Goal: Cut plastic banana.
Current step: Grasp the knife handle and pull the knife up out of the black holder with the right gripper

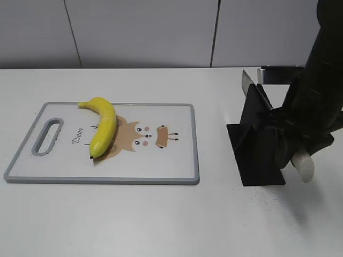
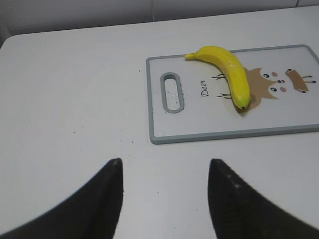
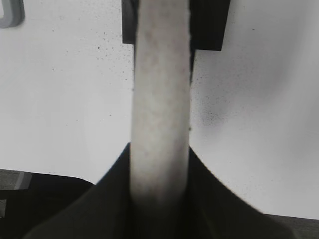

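The yellow plastic banana (image 1: pixel 102 125) lies on the left half of the white cutting board (image 1: pixel 161 166), stem at the far side; it also shows in the left wrist view (image 2: pixel 227 70). My right gripper (image 1: pixel 292 147) is shut on the knife's pale handle (image 3: pixel 160 99), whose end pokes out below the jaws (image 1: pixel 304 166). The knife sits in the black knife stand (image 1: pixel 257 144), its blade tip (image 1: pixel 246 80) sticking out at the top. My left gripper (image 2: pixel 164 164) is open and empty above the bare table, left of and nearer than the board; it is out of the exterior view.
The cutting board has a grey rim, a handle slot (image 1: pixel 47 136) at its left end and a deer drawing in the middle. The white table (image 1: pixel 161 225) carries the board and the stand. A grey wall runs along the back.
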Motion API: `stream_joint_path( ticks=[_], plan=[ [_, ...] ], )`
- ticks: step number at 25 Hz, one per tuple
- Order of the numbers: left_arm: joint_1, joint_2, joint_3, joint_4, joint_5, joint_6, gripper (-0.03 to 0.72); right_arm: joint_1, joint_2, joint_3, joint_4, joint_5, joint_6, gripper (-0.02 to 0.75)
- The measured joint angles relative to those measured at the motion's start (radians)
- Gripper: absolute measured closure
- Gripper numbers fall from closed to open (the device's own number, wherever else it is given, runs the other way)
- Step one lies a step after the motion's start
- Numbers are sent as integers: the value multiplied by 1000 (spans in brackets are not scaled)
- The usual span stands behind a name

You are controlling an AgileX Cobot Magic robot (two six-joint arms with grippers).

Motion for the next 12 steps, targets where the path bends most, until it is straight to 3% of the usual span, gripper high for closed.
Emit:
stream_joint_path(
  ticks=[12],
  plan=[
    [0,0,0,0,0,0,160,0,-59,-44,-3,50,13,555]
  ],
)
